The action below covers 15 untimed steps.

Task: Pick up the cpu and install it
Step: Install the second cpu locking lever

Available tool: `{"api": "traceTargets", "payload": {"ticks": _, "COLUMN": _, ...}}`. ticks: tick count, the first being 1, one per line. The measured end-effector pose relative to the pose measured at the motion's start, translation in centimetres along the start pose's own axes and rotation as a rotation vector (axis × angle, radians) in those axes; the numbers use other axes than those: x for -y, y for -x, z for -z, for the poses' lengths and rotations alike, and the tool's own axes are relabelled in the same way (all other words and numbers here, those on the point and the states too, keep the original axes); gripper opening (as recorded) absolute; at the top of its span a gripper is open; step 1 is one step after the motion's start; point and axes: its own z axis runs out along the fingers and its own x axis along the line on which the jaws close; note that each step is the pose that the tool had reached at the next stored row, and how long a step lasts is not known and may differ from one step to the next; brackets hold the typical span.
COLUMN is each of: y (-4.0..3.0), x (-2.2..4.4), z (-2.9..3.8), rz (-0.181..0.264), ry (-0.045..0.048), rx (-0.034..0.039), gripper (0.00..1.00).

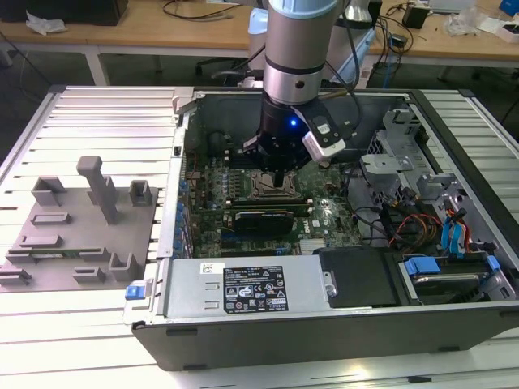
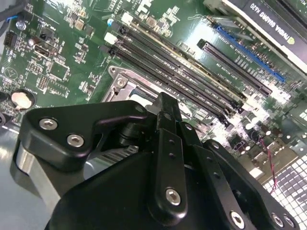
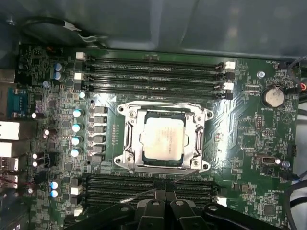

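Observation:
The cpu [image 3: 163, 139], a silvery square chip, lies flat inside the metal-framed socket [image 3: 125, 143] on the green motherboard [image 3: 240, 139]. In the first wrist view my gripper [image 3: 164, 190] hangs over the memory slots beside the socket, its black fingers [image 3: 169, 193] pressed together with nothing between them. It is apart from the chip. In the exterior view the gripper [image 1: 280, 174] hovers low inside the open computer case, just above the socket [image 1: 266, 189]. The second wrist view shows the finger linkage [image 2: 165, 143] close over the board, with a corner of the socket frame [image 2: 120, 82] beyond it.
Memory slots [image 3: 153, 72] flank the socket on two sides. A graphics card [image 1: 261, 219], a power supply [image 1: 243, 288] and drive cages with cables [image 1: 438, 227] crowd the case. A grey fixture plate with blocks [image 1: 81, 235] lies at the exterior view's left.

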Motion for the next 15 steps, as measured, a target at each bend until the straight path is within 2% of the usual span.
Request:
{"api": "traceTargets", "payload": {"ticks": 4, "y": -0.04, "x": 0.01, "z": -0.02, "rz": 0.000, "ry": -0.0001, "rx": -0.0001, "gripper": 0.11}}
{"api": "traceTargets", "payload": {"ticks": 8, "y": -0.47, "x": 0.06, "z": -0.15, "rz": 0.000, "ry": 0.0012, "rx": 0.0008, "gripper": 0.11}}
{"api": "traceTargets", "payload": {"ticks": 13, "y": -0.88, "x": 0.17, "z": -0.53, "rz": 0.001, "ry": 0.0210, "rx": 0.0041, "gripper": 0.11}}
{"api": "traceTargets", "payload": {"ticks": 15, "y": -0.91, "x": 0.22, "z": -0.63, "rz": 0.000, "ry": 0.0252, "rx": 0.0043, "gripper": 0.11}}
